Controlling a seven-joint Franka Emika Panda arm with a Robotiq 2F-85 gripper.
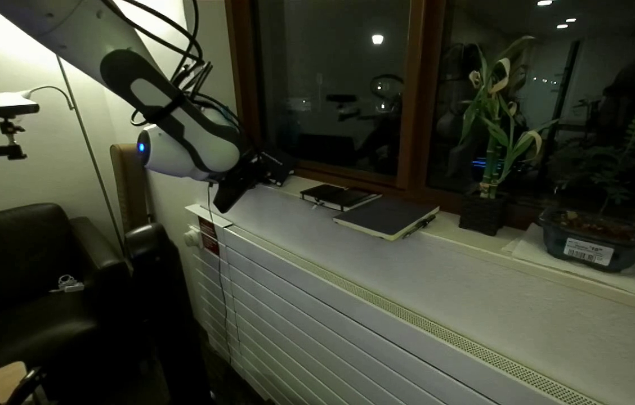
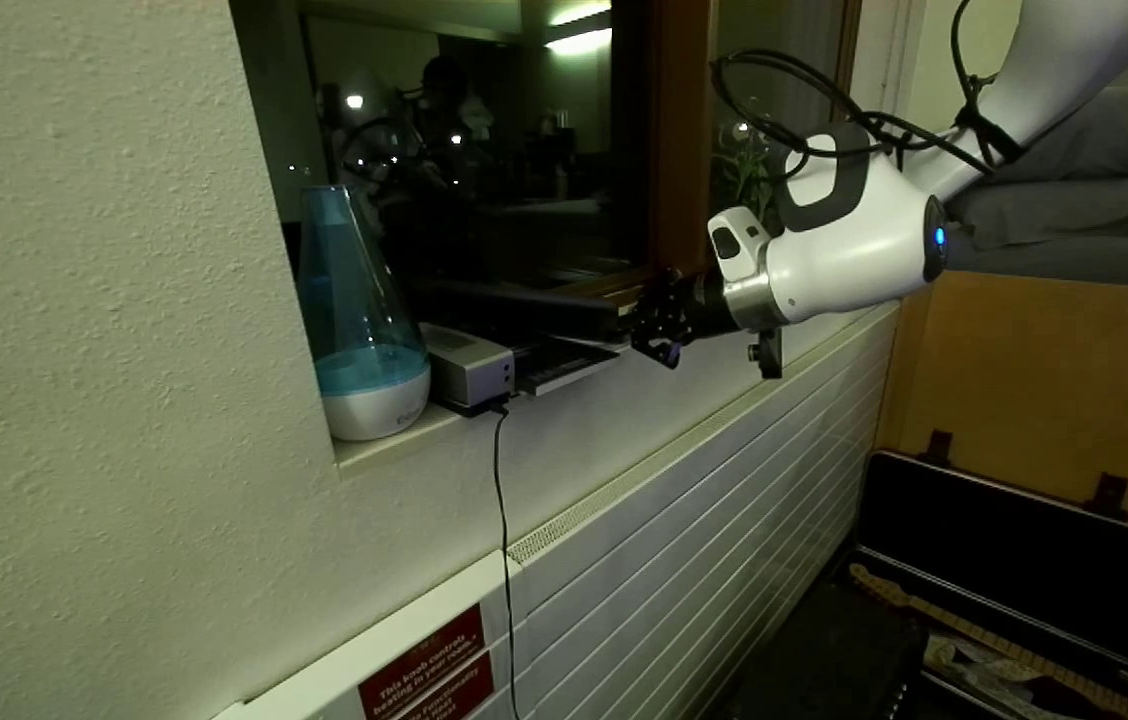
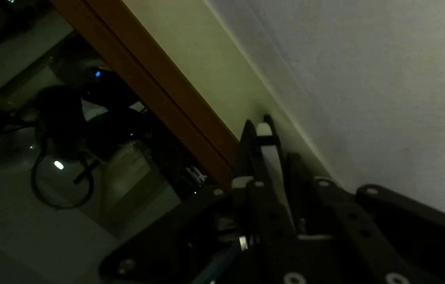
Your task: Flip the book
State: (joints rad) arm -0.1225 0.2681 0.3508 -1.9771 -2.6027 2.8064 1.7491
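1) Small black notebook [image 1: 340, 197], flat on the windowsill [image 1: 448, 228] in an exterior view; a wider dark notebook [image 1: 388, 218] lies just beside it, at four o'clock;
2) Gripper [image 3: 258, 128] apart from it, towards ten o'clock in that view; its fingertips [image 3: 249, 138] look close together in the wrist view, a pale strip [image 3: 273, 161] between; whether they grip anything I cannot tell;
3) Progress, by my judgement: whether the flip is under way I cannot tell; which face is up I cannot tell; if the flip is unfinished, turning and laying flat are left, and gripping too if not yet done;
4) In the wrist view neither notebook can be made out, only windowsill beside the window frame [image 3: 175, 102]; in an exterior view a teal-topped humidifier [image 2: 364, 330] appears at nine o'clock of the gripper, and the red radiator sign [image 2: 424, 665] is legible
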